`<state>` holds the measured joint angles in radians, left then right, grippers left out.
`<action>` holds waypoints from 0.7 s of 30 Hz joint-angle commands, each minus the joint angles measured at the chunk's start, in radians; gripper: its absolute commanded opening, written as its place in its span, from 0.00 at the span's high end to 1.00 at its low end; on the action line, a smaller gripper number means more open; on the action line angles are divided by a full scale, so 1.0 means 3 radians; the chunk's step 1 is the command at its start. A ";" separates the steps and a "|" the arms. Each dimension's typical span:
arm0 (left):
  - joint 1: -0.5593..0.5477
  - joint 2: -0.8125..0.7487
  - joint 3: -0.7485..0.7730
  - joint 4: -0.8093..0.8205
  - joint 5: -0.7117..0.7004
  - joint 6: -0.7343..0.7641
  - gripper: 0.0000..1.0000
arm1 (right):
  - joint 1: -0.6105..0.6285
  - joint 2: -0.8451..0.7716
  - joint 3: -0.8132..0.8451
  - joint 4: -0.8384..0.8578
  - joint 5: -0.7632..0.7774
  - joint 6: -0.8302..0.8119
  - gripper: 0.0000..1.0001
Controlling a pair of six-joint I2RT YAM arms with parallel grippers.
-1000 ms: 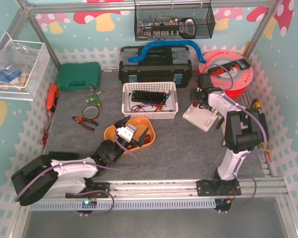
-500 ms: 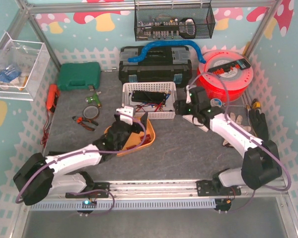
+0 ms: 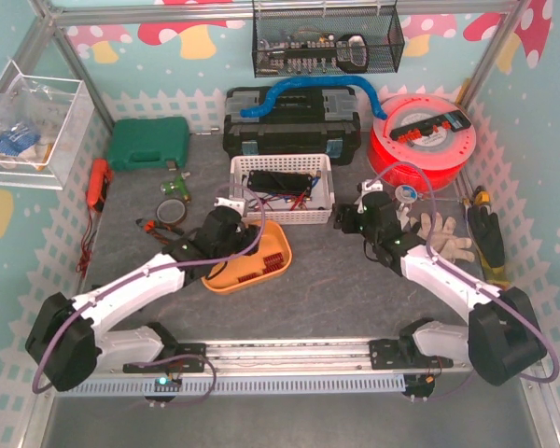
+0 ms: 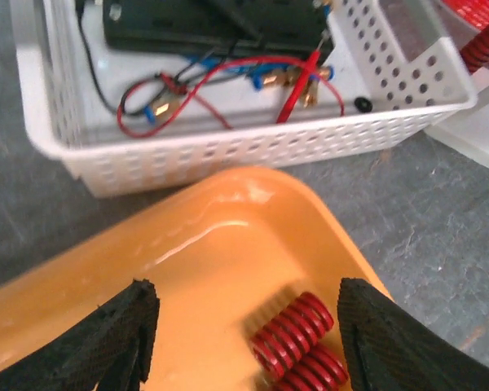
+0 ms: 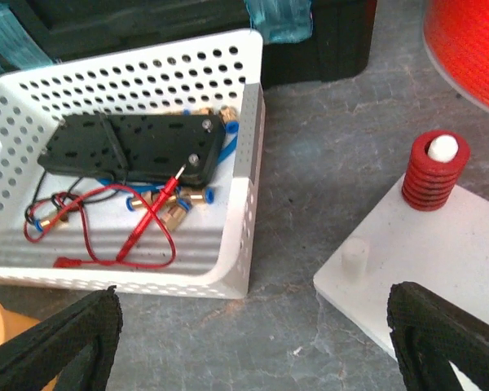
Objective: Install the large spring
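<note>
Two red springs lie side by side in the orange tray point(image 4: 228, 269); the thicker one point(image 4: 293, 330) is farther in, the other point(image 4: 314, 371) sits at the frame's bottom edge. My left gripper point(image 4: 248, 342) hangs open over them, its fingers on either side and touching neither. It shows above the tray point(image 3: 261, 266) in the top view as well. My right gripper point(image 5: 253, 342) is open over bare table beside the white plate point(image 5: 440, 269). On that plate stand a red spring on a tall peg point(image 5: 435, 171) and a short bare peg point(image 5: 355, 258).
A white perforated basket point(image 3: 282, 213) with a black box and red wires stands just beyond the tray, between both grippers. Gloves point(image 3: 441, 235) lie right of the right arm. A red spool point(image 3: 420, 140), a black toolbox point(image 3: 289, 126) and pliers point(image 3: 159, 229) surround the work area.
The left arm came down over the tray and its jaws narrowed around the springs. The right arm swung out from the plate toward the basket, and its jaws widened.
</note>
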<state>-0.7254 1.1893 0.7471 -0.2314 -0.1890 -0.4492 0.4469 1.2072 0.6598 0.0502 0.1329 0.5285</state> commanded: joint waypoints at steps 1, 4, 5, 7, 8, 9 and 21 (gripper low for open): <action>0.0256 0.0035 0.0103 -0.0460 0.0752 -0.0174 0.41 | 0.0019 -0.0071 -0.0063 0.0283 0.0074 0.0106 0.12; 0.0320 0.0215 0.0196 -0.0479 0.1040 0.0154 0.46 | 0.0019 -0.0048 -0.0051 0.0281 0.0012 0.0119 0.12; 0.0320 0.0287 0.0274 -0.0486 0.1115 0.0373 0.48 | 0.0019 -0.0044 -0.0048 0.0283 0.0001 0.0119 0.12; 0.0318 0.0424 0.0434 -0.0498 0.1278 0.0870 0.49 | 0.0016 -0.0044 -0.0045 0.0277 -0.0003 0.0115 0.13; 0.0317 0.0490 0.0524 -0.0535 0.1287 0.1141 0.50 | 0.0018 -0.0041 -0.0049 0.0279 -0.0001 0.0116 0.13; 0.0320 0.0559 0.0612 -0.0566 0.1258 0.1344 0.51 | 0.0019 -0.0041 -0.0050 0.0269 -0.0010 0.0119 0.13; 0.0395 0.1067 0.0829 -0.0851 0.2083 0.2915 0.57 | 0.0018 -0.0193 -0.0070 0.0228 0.0091 0.0084 0.13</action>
<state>-0.6125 1.4887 1.0138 -0.4377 0.3004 0.2230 0.4473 1.1816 0.6537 0.1127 0.1387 0.5549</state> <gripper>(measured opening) 0.432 0.866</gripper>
